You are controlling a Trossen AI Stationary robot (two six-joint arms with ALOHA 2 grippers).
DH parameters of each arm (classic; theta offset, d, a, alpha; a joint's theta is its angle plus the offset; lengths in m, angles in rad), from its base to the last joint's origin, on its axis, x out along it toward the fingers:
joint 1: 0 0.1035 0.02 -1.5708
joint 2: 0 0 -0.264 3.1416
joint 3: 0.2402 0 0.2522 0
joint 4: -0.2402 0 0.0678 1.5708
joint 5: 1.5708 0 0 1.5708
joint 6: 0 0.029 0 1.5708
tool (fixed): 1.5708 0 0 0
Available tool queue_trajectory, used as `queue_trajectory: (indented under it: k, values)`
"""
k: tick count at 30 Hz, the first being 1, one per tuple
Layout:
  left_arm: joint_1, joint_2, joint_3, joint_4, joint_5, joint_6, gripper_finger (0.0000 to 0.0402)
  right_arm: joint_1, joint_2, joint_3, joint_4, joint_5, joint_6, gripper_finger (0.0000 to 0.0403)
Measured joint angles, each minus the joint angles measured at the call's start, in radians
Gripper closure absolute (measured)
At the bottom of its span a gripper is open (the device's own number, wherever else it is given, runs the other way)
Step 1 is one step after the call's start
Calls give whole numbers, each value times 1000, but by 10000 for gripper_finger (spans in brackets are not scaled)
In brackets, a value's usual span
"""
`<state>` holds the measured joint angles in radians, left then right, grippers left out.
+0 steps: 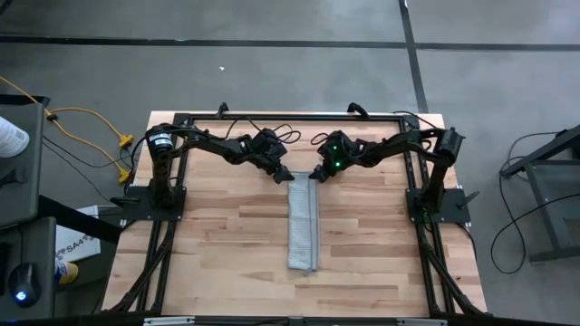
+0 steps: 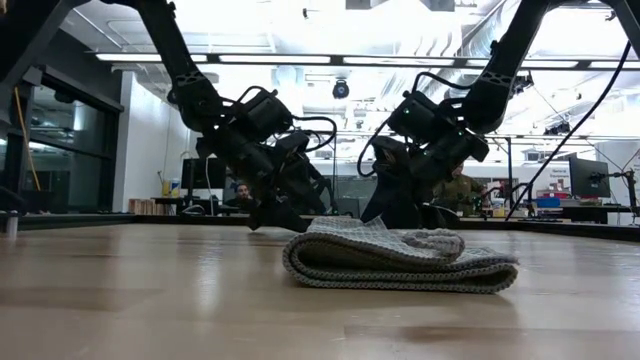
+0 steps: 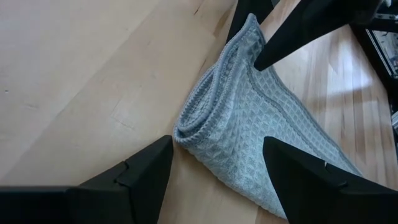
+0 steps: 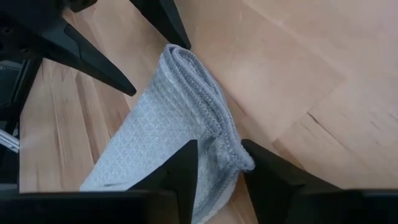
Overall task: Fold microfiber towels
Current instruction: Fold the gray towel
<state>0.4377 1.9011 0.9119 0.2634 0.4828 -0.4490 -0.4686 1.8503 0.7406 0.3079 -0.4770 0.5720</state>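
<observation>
Lying between both end effectors, towel (image 1: 303, 228).

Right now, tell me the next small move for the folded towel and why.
Probably close the left gripper on its corner of the towel. Its jaws straddle the towel's far end open, while the right gripper is closing on the other corner, so both corners would be held for folding the narrow strip end over end.

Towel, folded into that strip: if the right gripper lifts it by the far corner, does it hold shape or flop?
Probably flops: the towel is soft waffle-weave cloth in loose rounded layers, so unpinched layers would likely peel open. It looks light. The textured weave should resist slipping in the right gripper, whose fingers straddle one corner.
</observation>
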Motion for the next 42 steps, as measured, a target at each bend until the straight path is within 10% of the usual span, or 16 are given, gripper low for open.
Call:
queue_trajectory:
  k: [18,42]
  values:
    - [0,2,-2,4,-33,39,389,0,0,-1,10,-2,-6,368]
    - [0,2,-2,16,4,48,399,0,-4,-2,6,-29,-72,397]
